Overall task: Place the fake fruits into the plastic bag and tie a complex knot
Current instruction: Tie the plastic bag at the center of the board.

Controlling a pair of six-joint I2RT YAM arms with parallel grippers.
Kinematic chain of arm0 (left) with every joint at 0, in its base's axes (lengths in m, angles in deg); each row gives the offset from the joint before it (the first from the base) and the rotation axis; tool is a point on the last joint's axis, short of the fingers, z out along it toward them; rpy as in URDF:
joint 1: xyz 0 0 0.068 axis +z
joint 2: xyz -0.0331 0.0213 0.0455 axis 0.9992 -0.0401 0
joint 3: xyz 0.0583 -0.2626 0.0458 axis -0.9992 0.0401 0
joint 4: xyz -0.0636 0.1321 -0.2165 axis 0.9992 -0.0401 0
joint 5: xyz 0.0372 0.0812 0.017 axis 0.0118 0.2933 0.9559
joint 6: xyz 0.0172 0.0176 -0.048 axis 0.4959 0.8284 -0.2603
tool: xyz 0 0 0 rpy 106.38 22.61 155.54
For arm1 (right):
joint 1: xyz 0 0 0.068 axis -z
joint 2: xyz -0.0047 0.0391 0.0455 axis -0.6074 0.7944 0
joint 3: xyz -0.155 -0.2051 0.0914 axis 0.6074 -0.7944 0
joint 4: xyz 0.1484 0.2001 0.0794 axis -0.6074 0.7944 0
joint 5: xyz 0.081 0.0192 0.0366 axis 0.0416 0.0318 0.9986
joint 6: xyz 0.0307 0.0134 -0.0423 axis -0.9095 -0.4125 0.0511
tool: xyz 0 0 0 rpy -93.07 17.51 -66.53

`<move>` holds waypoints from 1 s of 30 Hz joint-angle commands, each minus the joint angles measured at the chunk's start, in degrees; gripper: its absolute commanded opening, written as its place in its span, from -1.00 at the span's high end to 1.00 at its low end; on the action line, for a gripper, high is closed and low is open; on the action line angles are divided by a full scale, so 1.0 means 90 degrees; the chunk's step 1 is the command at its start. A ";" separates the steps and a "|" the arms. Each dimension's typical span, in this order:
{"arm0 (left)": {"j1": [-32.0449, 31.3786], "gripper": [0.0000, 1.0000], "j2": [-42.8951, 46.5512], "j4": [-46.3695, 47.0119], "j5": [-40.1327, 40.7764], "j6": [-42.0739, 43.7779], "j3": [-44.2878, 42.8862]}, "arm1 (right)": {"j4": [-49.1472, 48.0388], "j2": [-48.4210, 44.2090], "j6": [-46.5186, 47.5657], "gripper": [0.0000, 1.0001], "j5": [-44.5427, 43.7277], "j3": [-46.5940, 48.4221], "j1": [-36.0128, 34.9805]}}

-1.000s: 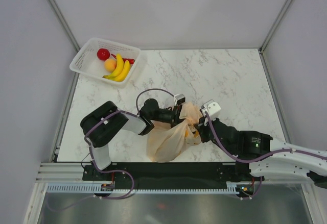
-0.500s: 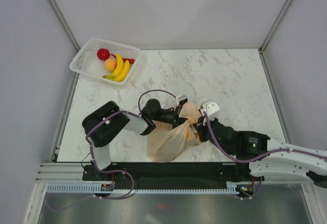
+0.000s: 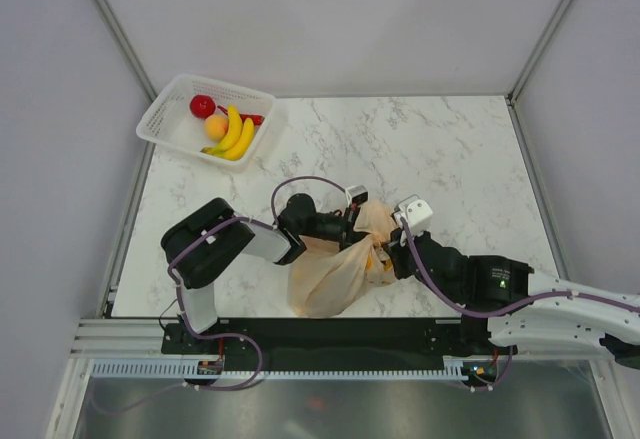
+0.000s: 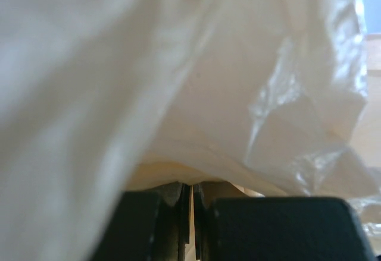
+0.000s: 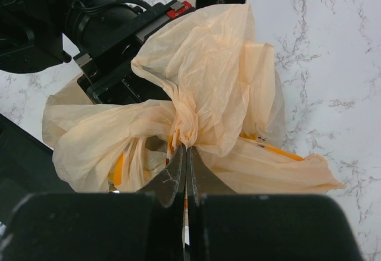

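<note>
The peach plastic bag (image 3: 335, 269) lies near the table's front edge between both arms. Its top is bunched into a twist (image 5: 187, 115), the knot. My right gripper (image 5: 186, 151) is shut on the bag's plastic just below that twist. My left gripper (image 3: 352, 227) reaches in from the left; in its wrist view its jaws (image 4: 191, 186) are shut on a thin fold of the bag (image 4: 226, 94), which fills that view. A red apple (image 3: 202, 106), orange peach (image 3: 216, 126), yellow bananas (image 3: 235, 132) and red chili (image 3: 252, 118) lie in the white basket. What is inside the bag shows yellow-orange through the thin plastic.
The white lattice basket (image 3: 172, 99) stands at the table's far left corner. Grey walls enclose the marble table (image 3: 440, 149) on three sides. The left arm's body (image 3: 215, 244) lies close to the bag's left.
My left gripper has closed; both grippers have barely moved, and the bunched plastic looks about the same. The basket fruits have not moved.
</note>
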 commanded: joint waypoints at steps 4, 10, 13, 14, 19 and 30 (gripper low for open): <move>0.0007 0.92 0.0058 0.2371 0.0404 -0.0287 -0.0204 | 0.0342 -0.0112 0.0086 0.99 0.0278 0.0316 -0.0050; 0.0221 0.92 0.0205 0.2371 0.0462 -0.0375 -0.0145 | 0.0205 0.0170 0.0330 1.00 0.0278 0.0492 -0.0050; 0.0397 0.92 0.0292 0.2371 0.0452 -0.0462 -0.0194 | -0.0068 0.0696 0.0467 1.00 0.0210 0.0599 -0.0040; 0.0436 0.92 0.0322 0.2371 0.0452 -0.0492 -0.0204 | -0.0204 0.0814 0.0496 1.00 0.0141 0.0639 -0.0050; 0.0787 0.92 0.0410 0.2371 0.0306 -0.0648 -0.0165 | -0.0712 0.1575 0.0847 1.00 0.0004 0.0999 0.0028; 0.1393 0.90 0.0771 0.2371 -0.0104 -0.0834 -0.0028 | -0.1621 0.2182 0.1189 1.00 0.1273 0.1137 0.1395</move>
